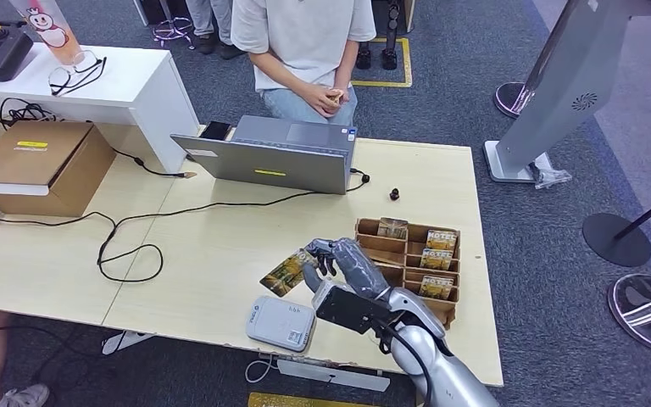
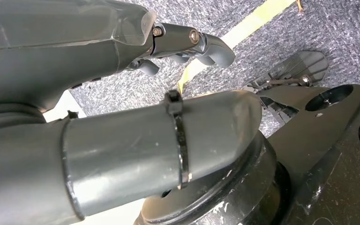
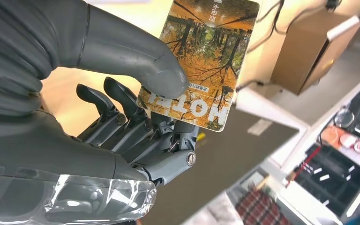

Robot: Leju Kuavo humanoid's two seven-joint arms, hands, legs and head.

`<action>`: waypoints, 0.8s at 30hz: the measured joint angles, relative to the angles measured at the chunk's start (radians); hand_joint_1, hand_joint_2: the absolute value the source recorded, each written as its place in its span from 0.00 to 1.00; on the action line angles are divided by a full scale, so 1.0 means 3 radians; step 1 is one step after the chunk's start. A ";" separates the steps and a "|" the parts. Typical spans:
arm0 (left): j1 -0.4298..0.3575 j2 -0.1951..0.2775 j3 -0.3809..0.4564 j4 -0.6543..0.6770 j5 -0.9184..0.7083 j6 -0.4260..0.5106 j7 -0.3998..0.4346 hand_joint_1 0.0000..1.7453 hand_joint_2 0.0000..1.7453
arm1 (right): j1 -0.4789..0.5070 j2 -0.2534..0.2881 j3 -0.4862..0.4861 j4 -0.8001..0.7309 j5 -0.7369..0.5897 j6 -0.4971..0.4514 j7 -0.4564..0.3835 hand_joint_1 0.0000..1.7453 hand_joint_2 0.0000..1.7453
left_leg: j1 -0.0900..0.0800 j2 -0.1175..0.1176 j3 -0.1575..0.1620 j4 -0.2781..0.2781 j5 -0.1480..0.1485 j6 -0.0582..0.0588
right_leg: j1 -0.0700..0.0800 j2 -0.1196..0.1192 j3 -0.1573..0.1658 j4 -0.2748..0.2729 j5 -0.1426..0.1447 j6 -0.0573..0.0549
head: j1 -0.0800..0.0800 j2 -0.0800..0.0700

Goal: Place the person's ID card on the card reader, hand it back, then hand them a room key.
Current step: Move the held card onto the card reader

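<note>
My right hand [image 1: 339, 259] hovers over the wooden table, just above and behind the grey card reader [image 1: 280, 323]. It pinches a hotel room key card [image 1: 287, 271] with an orange autumn picture between thumb and fingers; in the right wrist view the card [image 3: 203, 61] shows the word HOTEL under my thumb [image 3: 136, 60]. A person in a white shirt [image 1: 303, 38] sits behind the laptop with clasped hands. My left hand [image 2: 187, 44] hangs above blue carpet, fingers open, holding nothing.
A wooden card box [image 1: 413, 259] with more key cards stands right of my hand. A grey laptop [image 1: 271, 157] sits at the table's far side, with black cables [image 1: 127, 246] and a cardboard box [image 1: 47, 165] to the left.
</note>
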 joint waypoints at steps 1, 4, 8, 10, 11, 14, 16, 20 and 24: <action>0.0002 0.0001 0.0000 0.0000 0.0007 0.0000 -0.0001 0.00 0.00 | 0.0000 0.0000 0.0005 0.0012 -0.0026 0.0034 0.0006 1.00 1.00 | 0.0000 0.0000 0.0000 0.0000 0.0000 0.0000 | 0.0000 0.0000 0.0000 0.0000 0.0000 0.0000 | 0.0000 0.0000; 0.0006 0.0002 0.0000 0.0000 0.0021 0.0000 -0.0002 0.00 0.00 | 0.0001 0.0001 0.0019 0.0045 -0.0058 0.0088 0.0021 1.00 1.00 | 0.0000 0.0000 0.0000 0.0000 0.0000 0.0000 | 0.0000 0.0000 0.0000 0.0000 0.0000 0.0000 | 0.0000 0.0000; 0.0009 0.0002 0.0000 0.0000 0.0051 0.0000 -0.0003 0.00 0.00 | -0.0001 0.0002 0.0044 0.0108 -0.0108 0.0155 0.0045 1.00 1.00 | 0.0000 0.0000 0.0000 0.0000 0.0000 0.0000 | 0.0000 0.0000 0.0000 0.0000 0.0000 0.0000 | 0.0001 0.0000; 0.0010 0.0002 -0.0002 0.0000 0.0066 0.0001 -0.0001 0.00 0.00 | -0.0002 0.0005 0.0071 0.0169 -0.0110 0.0172 0.0070 1.00 1.00 | 0.0000 0.0000 0.0000 0.0000 0.0000 0.0000 | 0.0000 0.0000 0.0000 0.0000 0.0000 0.0000 | 0.0000 0.0000; 0.0011 0.0002 -0.0003 0.0001 0.0073 0.0001 0.0002 0.00 0.00 | -0.0002 0.0010 0.0084 0.0205 -0.0108 0.0176 0.0083 1.00 1.00 | 0.0000 0.0000 0.0000 0.0000 0.0000 0.0000 | 0.0000 0.0000 0.0000 0.0000 0.0000 0.0000 | 0.0000 0.0000; 0.0011 0.0002 -0.0011 0.0001 0.0091 0.0001 0.0012 0.00 0.00 | -0.0003 0.0025 0.0132 0.0326 -0.0099 0.0183 0.0127 1.00 1.00 | 0.0000 0.0000 0.0000 0.0000 0.0000 0.0000 | 0.0000 0.0000 0.0000 0.0000 0.0000 0.0000 | 0.0000 0.0000; 0.0011 0.0002 -0.0025 0.0001 0.0098 0.0002 0.0023 0.00 0.00 | -0.0003 0.0032 0.0167 0.0401 -0.0092 0.0185 0.0147 1.00 1.00 | 0.0000 0.0000 0.0000 0.0000 0.0000 0.0000 | 0.0000 0.0000 0.0000 0.0000 0.0000 0.0000 | 0.0000 0.0000; 0.0010 0.0002 -0.0058 0.0001 0.0108 0.0008 0.0036 0.00 0.00 | -0.0003 0.0045 0.0224 0.0533 -0.0088 0.0185 0.0169 1.00 1.00 | 0.0000 0.0000 0.0000 0.0000 0.0000 0.0000 | 0.0000 0.0000 0.0000 0.0000 0.0000 0.0000 | 0.0001 0.0000; 0.0010 0.0002 -0.0079 0.0001 0.0117 0.0015 0.0036 0.00 0.00 | -0.0002 0.0056 0.0286 0.0646 -0.0083 0.0180 0.0181 1.00 1.00 | 0.0000 0.0000 0.0000 0.0000 0.0000 0.0000 | 0.0000 0.0000 0.0000 0.0000 0.0000 0.0000 | 0.0000 0.0000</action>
